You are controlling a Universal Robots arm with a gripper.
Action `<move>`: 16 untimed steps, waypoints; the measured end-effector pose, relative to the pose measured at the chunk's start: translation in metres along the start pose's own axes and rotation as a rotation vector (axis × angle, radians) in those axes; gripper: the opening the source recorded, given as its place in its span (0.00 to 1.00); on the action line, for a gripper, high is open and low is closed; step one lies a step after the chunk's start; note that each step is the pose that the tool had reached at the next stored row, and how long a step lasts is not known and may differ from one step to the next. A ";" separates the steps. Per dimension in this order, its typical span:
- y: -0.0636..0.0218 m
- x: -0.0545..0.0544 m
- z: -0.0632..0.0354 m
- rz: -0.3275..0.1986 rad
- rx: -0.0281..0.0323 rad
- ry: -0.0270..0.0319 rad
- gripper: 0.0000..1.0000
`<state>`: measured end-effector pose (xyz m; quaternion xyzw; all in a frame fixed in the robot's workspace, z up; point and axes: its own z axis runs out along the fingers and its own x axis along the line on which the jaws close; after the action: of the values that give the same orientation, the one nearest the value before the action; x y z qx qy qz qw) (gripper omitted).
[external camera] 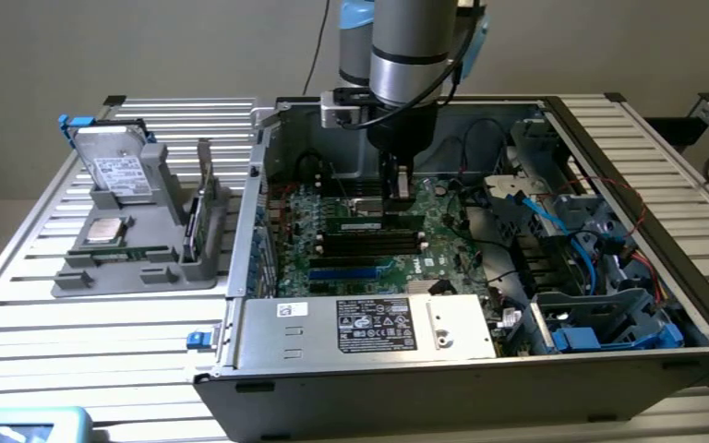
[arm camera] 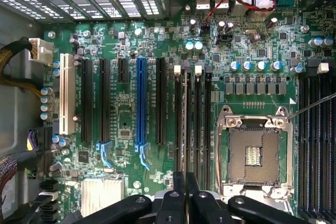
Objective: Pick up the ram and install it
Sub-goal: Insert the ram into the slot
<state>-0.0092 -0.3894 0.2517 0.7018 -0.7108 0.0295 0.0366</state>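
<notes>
Slatted table (external camera: 84,341) carried the case (external camera: 478,378); your gripper (external camera: 398,205), fingers (arm camera: 178,195) closed, stood over the ram (external camera: 373,224) at its 1 o'clock in exterior view; hold unclear.

Table (external camera: 108,332): pale slatted metal top.
Computer case (external camera: 453,374): open, lying on its side, toward the exterior view's right.
Grey rack (external camera: 158,274): on the slats just beside the case, toward the exterior view's left.
</notes>
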 end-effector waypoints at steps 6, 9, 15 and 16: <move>0.0000 0.000 0.0041 0.000 0.0003 0.0000 0.13; 0.0000 0.000 0.0052 0.000 0.0003 0.0003 0.13; 0.0000 0.003 0.0080 0.000 0.0003 0.0002 0.13; 0.0003 0.002 0.0085 0.000 0.0004 0.0005 0.13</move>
<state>-0.0096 -0.3927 0.2435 0.7018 -0.7108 0.0299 0.0367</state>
